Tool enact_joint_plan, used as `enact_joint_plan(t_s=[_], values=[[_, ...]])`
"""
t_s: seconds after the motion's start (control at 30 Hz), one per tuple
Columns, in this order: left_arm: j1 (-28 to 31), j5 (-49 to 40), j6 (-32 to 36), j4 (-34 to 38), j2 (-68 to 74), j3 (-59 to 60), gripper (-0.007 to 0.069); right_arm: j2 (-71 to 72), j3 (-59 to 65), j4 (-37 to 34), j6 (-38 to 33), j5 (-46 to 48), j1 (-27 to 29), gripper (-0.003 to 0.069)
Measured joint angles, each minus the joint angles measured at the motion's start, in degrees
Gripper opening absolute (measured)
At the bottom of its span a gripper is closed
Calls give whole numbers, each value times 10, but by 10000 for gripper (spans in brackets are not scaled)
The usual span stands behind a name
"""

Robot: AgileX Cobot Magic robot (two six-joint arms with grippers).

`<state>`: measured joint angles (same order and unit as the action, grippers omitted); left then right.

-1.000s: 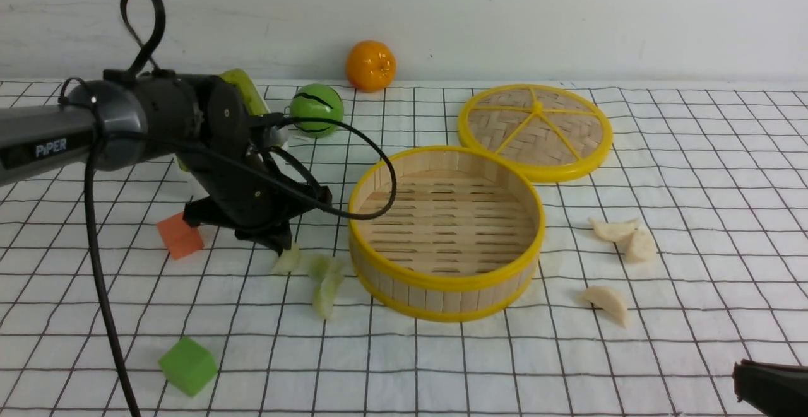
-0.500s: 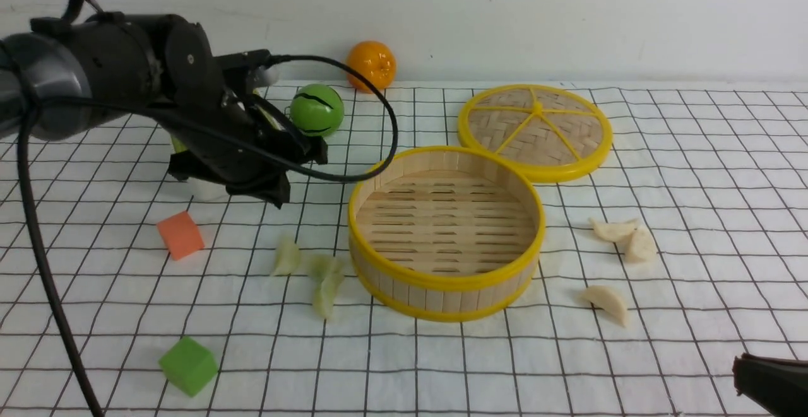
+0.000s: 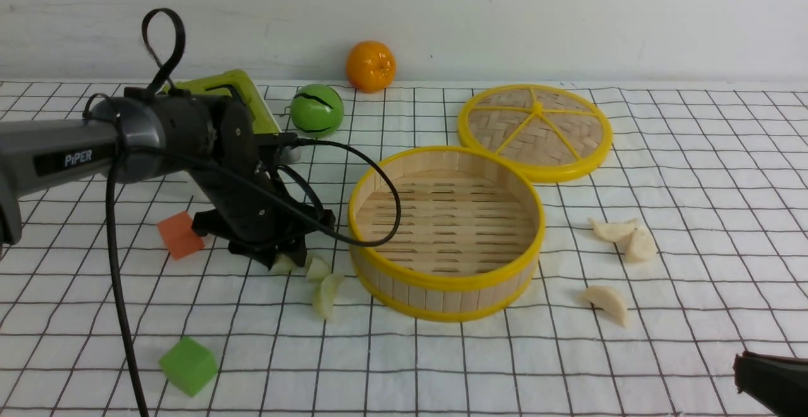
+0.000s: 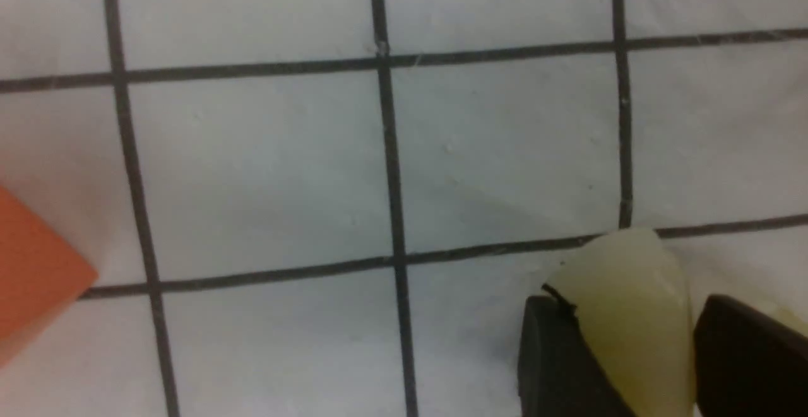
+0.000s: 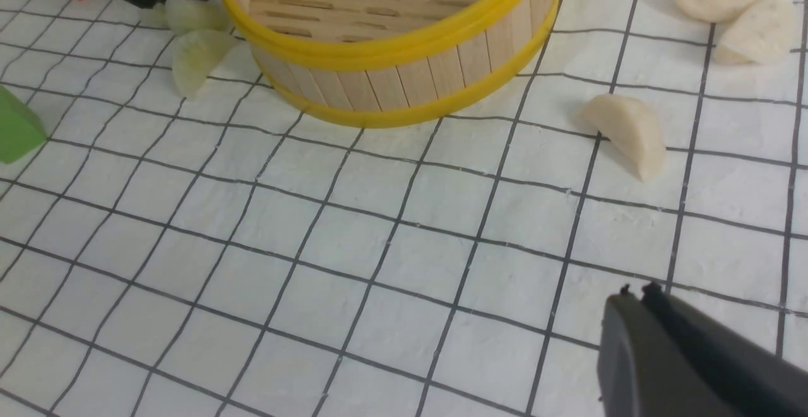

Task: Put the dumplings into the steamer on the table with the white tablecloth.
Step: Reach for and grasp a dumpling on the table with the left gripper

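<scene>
Steamer (image 3: 445, 281) of bamboo slats and yellow rims stands with a bare floor on the white tablecloth (image 3: 694, 171) covering the table (image 3: 726, 341), all six dumplings lying outside it. Three pale green dumplings (image 3: 326, 295) cluster on the cloth just left of the steamer. Three cream-white dumplings (image 3: 607, 303) lie to its right, two touching each other and the third apart, nearer the camera.

The left gripper (image 3: 287, 258) is down at the cloth beside the steamer's left wall, its jaws parted on either side of one green dumpling (image 4: 625, 278). The wrist view shows dark fingers (image 4: 555, 354) flanking it, though whether they press on it cannot be told. The right gripper (image 5: 634, 292) hangs low in front of the steamer and well to its right, jaws together and holding nothing.

A woven lid (image 3: 535, 132) lies flat just behind the steamer, toward the right. Farther left of the steamer sit an orange cube (image 3: 180, 235) and, nearer the camera, a green cube (image 3: 187, 365). A green ball (image 3: 317, 110) and an orange fruit (image 3: 370, 65) rest behind the steamer, the fruit against the wall.
</scene>
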<state>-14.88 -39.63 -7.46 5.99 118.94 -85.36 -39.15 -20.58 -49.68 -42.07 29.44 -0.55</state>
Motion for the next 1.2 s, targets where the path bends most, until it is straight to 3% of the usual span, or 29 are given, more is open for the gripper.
enact_joint_plan(t_s=[0.47, 0.7, 0.83, 0.9, 0.97, 1.2], values=[[0, -1, -24, 1, 0, -2, 253, 0, 0, 0, -6, 0, 0, 14], [0, -3, -24, 1, 0, -2, 368, -1, 0, 0, -6, 0, 0, 20], [0, -3, -24, 1, 0, -2, 335, -1, 0, 0, -6, 0, 0, 20], [0, -3, -26, 1, 0, -2, 269, -1, 0, 0, -6, 0, 0, 20], [0, -3, -29, 1, -2, -2, 249, -1, 0, 0, -6, 0, 0, 20], [0, -11, -32, -3, -12, -2, 255, -1, 0, 0, -6, 0, 0, 20]])
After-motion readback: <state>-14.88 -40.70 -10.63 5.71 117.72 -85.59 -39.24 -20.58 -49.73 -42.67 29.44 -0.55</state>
